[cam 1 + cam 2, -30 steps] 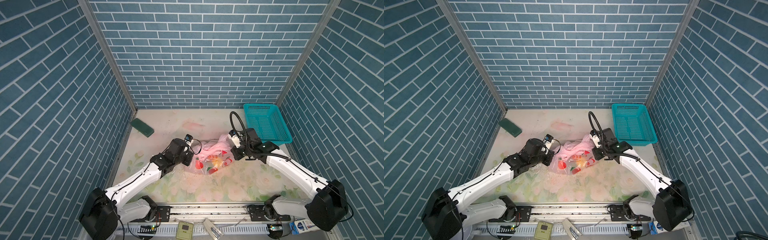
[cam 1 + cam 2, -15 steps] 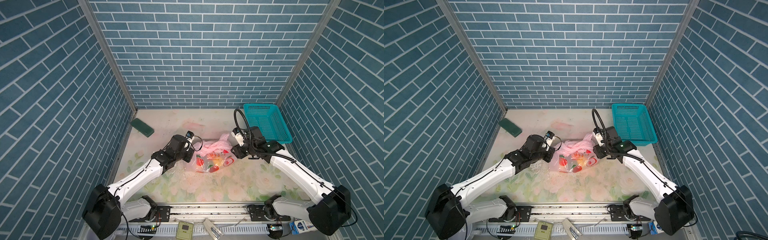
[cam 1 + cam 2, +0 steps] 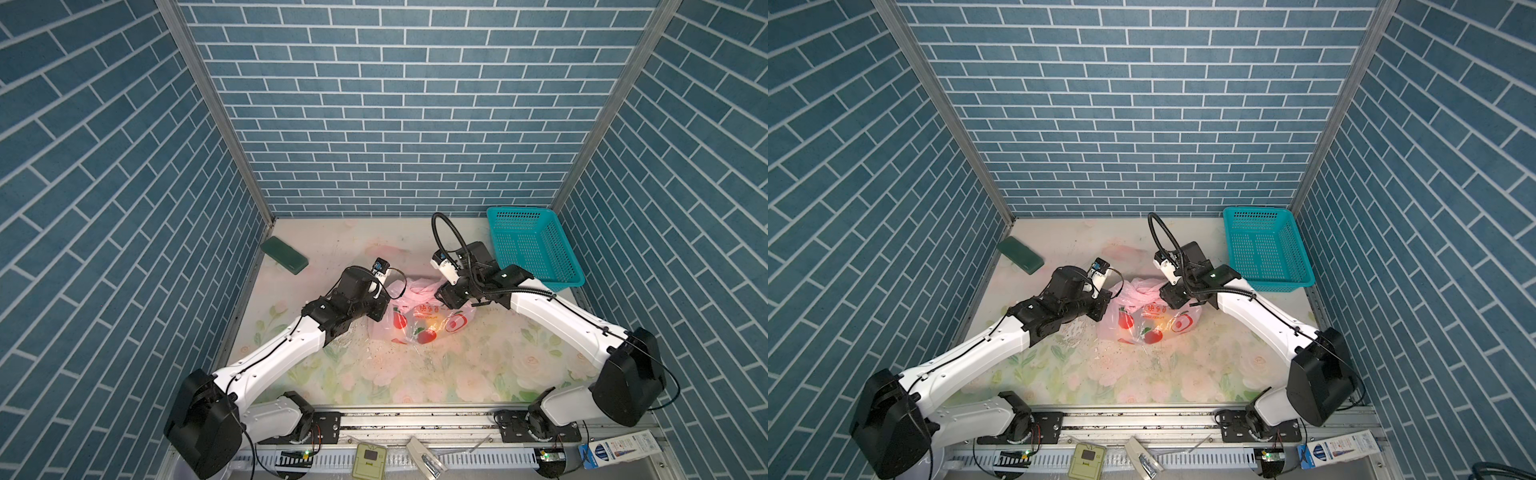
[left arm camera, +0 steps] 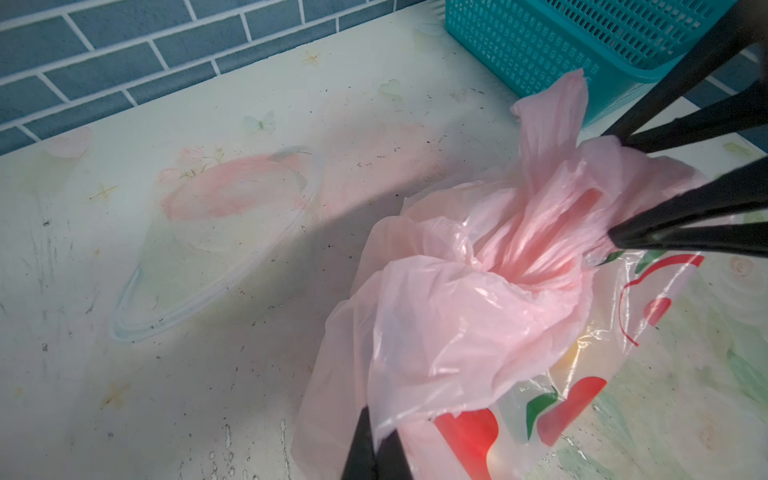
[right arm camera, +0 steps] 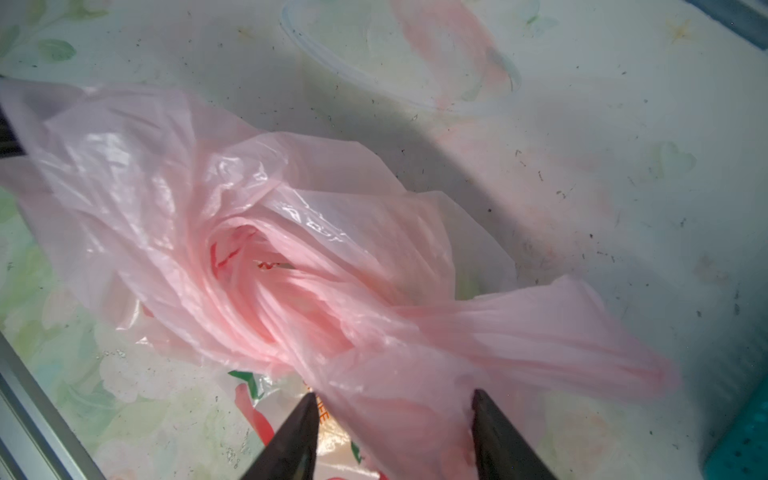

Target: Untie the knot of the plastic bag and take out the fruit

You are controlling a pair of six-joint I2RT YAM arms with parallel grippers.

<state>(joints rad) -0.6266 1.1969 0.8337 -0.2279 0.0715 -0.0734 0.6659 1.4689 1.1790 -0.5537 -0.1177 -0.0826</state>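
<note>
The pink plastic bag [image 3: 419,320] [image 3: 1146,320] lies on the floral table between my two arms. Its knot [image 4: 536,253] [image 5: 282,291] is a twisted bunch of pink handle plastic on top. My left gripper [image 4: 376,428] [image 3: 384,305] is shut on a fold of the bag's pink plastic at its left side. My right gripper [image 5: 395,399] [image 3: 440,293] is open, one finger on each side of a handle strip next to the knot. The fruit [image 3: 430,322] shows only as blurred yellow-orange colour through the bag's wall.
A teal mesh basket [image 3: 532,245] [image 3: 1262,249] [image 4: 582,37] stands at the back right, close behind my right wrist. A dark green block [image 3: 284,259] [image 3: 1020,254] lies at the back left by the wall.
My right gripper has opened and shifted a little toward the back left, its fingers now around the handle strip. My left gripper stays shut on the bag and has edged toward the back.
</note>
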